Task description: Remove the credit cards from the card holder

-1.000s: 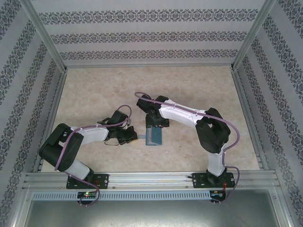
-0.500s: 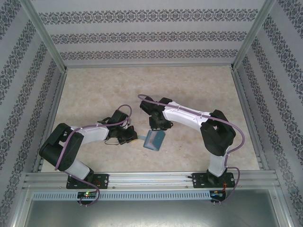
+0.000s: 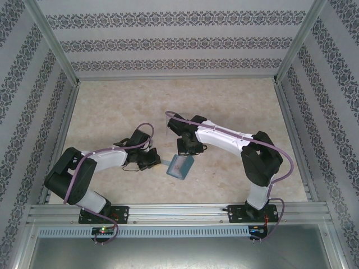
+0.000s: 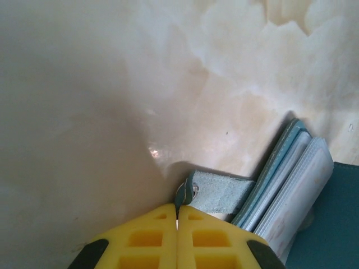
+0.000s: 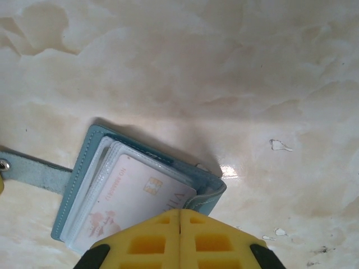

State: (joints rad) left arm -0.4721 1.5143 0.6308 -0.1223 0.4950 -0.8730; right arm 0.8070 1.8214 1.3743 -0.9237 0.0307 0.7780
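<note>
The teal card holder (image 3: 180,166) lies open on the marble table, between the two arms. Its strap tab (image 4: 221,193) is pinched in my left gripper (image 4: 178,206), which is shut on the tab's snap end. Clear sleeves fan out of the card holder (image 4: 280,185) on the right of the left wrist view. A pale pink credit card (image 5: 132,204) with a gold chip sits in the top sleeve of the card holder (image 5: 84,162). My right gripper (image 5: 179,212) is shut on that card's near edge, right beside the teal cover flap. In the top view the left gripper (image 3: 159,163) and the right gripper (image 3: 185,154) flank the holder.
Patterned walls and metal rails (image 3: 174,210) fence the table on all sides. Bare marble (image 3: 168,101) stretches behind the arms. Small white flecks (image 5: 279,145) dot the surface near the holder.
The right gripper has gone from open to shut at the card's edge. The card holder has swung, its near end shifting left, and the right arm has drawn slightly nearer.
</note>
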